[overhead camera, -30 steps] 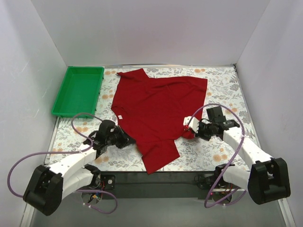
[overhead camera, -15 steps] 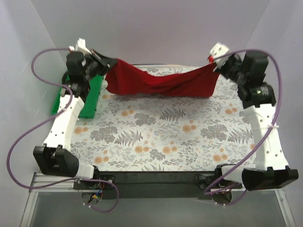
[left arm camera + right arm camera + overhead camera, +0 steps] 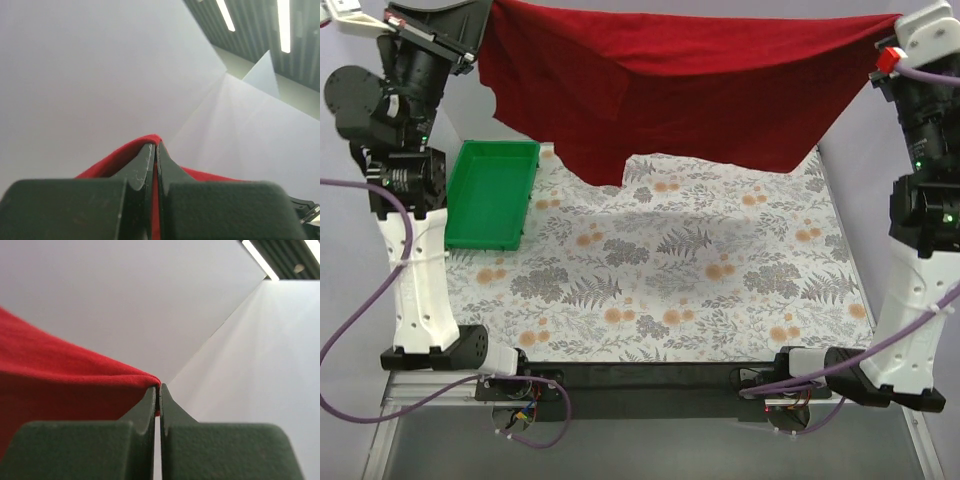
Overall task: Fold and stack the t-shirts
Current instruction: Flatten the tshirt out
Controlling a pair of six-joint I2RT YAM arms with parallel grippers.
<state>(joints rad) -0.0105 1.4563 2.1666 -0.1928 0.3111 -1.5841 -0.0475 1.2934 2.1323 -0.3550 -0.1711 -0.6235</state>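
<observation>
Stretched high above the table (image 3: 670,290) between left hand (image 3: 156,150) and right hand (image 3: 159,390), both pinched tight on the t-shirt (image 3: 690,90), likely to hang flat before folding.

One dark red t-shirt (image 3: 690,90) across the top of the frame, one green tray (image 3: 490,195) at left, two robot arms at the edges, left arm (image 3: 412,250) and right arm (image 3: 920,270), one floral table (image 3: 670,300).

You've got a green tray (image 3: 490,195) at the far left of the counter (image 3: 670,300), long side running front to back. The counter has a floral-print cover. White walls (image 3: 75,75) box it in. The wrist views catch ceiling light strips (image 3: 285,25).
</observation>
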